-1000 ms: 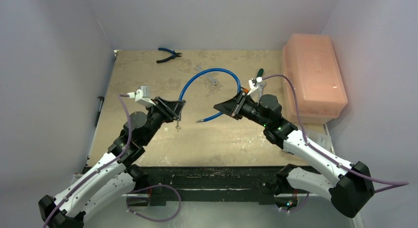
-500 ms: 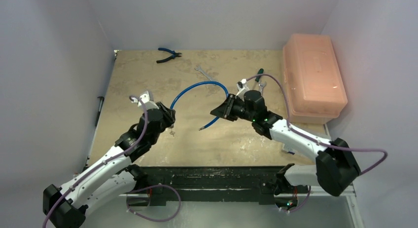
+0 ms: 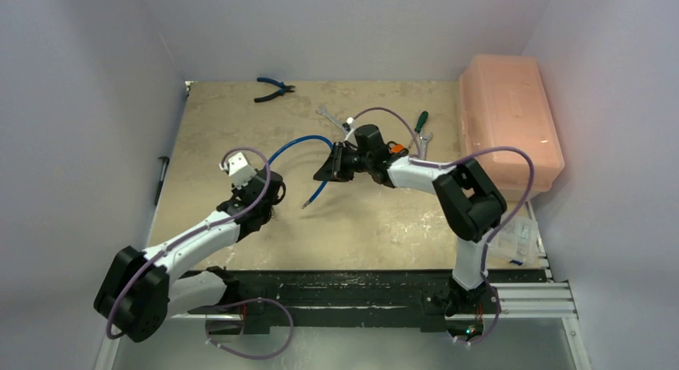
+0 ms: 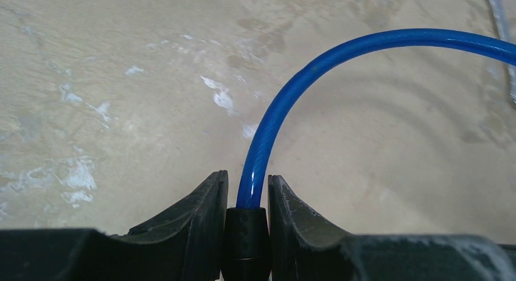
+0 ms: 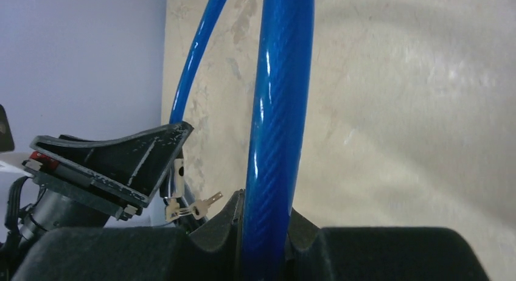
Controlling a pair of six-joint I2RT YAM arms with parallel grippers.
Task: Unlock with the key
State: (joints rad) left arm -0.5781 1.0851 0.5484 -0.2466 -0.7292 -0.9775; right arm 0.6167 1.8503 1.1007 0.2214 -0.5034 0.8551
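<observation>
My left hand (image 4: 246, 179) clamps the lock barrel (image 4: 245, 238) near the middle of the table (image 3: 384, 218) | my right hand (image 5: 266, 223) clamps the blue cable (image 5: 277, 111) toward the far edge | the key (image 5: 198, 207) dangles just beside my left hand, nearer it than my right.

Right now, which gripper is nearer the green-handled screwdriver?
Right. The right gripper, clamped on the blue cable, sits left of the screwdriver; the left gripper, holding the cable's black end, is much farther left.

Top external: fixed high behind the arm bases, looking steeply down on the whole beige mottled counter (image 3: 384, 218). Left wrist — very close, skimming the counter past the left gripper (image 4: 246, 187). Right wrist — equally close, past the right gripper (image 5: 266, 217). All three share the blue plastic-coated cable (image 3: 292, 146).
</observation>
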